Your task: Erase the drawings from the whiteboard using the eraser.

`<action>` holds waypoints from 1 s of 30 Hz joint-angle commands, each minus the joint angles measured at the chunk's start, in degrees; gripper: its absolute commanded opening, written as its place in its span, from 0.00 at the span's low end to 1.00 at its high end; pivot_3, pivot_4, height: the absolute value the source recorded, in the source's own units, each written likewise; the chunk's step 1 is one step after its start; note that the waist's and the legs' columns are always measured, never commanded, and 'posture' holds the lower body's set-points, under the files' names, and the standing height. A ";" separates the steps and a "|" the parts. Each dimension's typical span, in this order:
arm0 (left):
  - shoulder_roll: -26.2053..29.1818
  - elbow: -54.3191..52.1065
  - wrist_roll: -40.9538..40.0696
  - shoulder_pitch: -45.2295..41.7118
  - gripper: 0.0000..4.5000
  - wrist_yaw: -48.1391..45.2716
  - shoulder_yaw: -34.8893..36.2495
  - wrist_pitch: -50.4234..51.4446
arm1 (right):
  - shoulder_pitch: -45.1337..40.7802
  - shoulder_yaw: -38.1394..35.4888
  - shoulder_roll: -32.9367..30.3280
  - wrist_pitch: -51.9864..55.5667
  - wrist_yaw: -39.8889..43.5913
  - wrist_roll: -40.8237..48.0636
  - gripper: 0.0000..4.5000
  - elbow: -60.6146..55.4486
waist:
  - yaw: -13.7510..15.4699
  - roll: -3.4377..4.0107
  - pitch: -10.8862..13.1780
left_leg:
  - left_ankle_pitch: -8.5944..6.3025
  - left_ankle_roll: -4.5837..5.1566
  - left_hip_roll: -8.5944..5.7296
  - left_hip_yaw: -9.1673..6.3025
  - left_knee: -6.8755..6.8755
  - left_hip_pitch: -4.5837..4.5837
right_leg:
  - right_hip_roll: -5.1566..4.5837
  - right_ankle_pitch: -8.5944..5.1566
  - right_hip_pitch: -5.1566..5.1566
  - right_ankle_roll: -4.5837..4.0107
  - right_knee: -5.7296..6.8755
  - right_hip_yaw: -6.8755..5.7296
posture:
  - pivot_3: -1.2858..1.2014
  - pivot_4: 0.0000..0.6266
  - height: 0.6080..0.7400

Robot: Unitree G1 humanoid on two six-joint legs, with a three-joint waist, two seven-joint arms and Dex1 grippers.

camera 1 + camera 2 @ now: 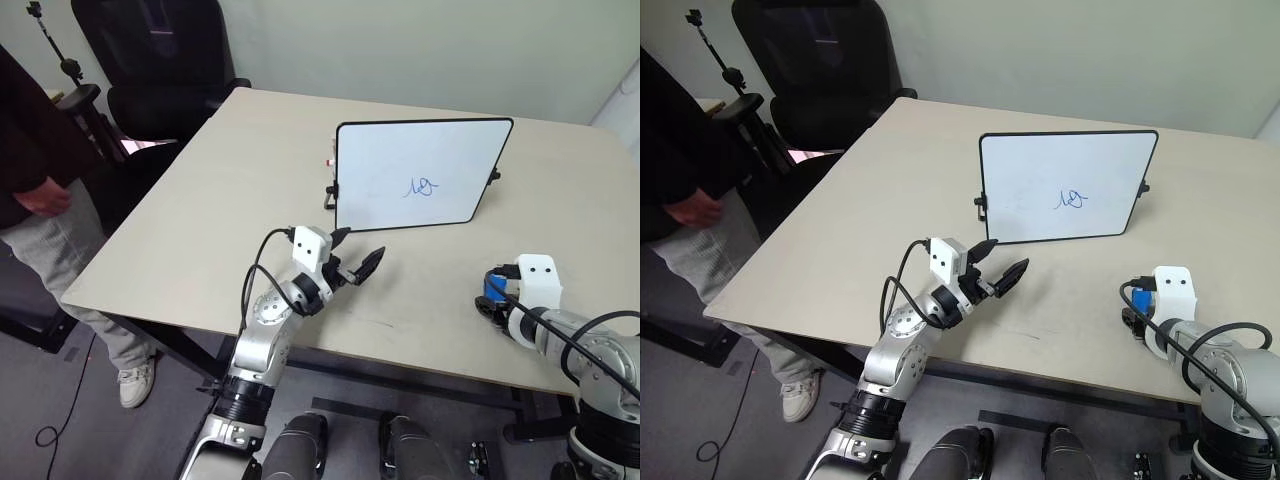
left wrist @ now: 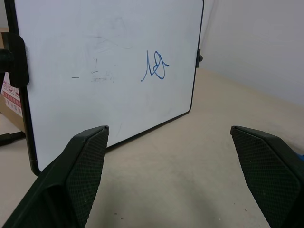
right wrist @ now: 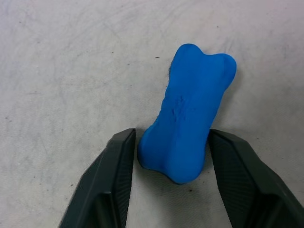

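**Jaws closing in on the eraser's near end**

The eraser [image 3: 187,111] lies flat on the worktop [image 1: 200,220] at the lower right of the head view, well apart from the whiteboard [image 1: 400,175], which stands tilted at upper centre. The right gripper [image 3: 171,156] straddles the eraser's near end, its jaws drawn in to either flank, touching or all but touching; a firm grip is not yet evident. The eraser is a small, bone-shaped block with a dented face, so it is probably light and somewhat soft, likely to give under pressure. Only the end is between the jaws; a hold nearer the narrow waist would probably resist twisting better during wiping. The left gripper [image 2: 166,180] has its jaws wide open and empty, facing the drawings [image 2: 154,66] on the board.
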 commanded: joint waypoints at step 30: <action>-0.40 -2.32 -0.01 -0.52 1.00 1.39 0.29 -1.07 | -23.98 16.55 6.16 -26.96 10.47 -3.88 0.09 12.62 | 0.07 0.01 0.00 | -0.04 -0.07 -0.01 -0.01 0.00 -0.06 | 0.00 0.18 -0.11 -0.28 0.04 -0.01 | 0.52 0.24 1.00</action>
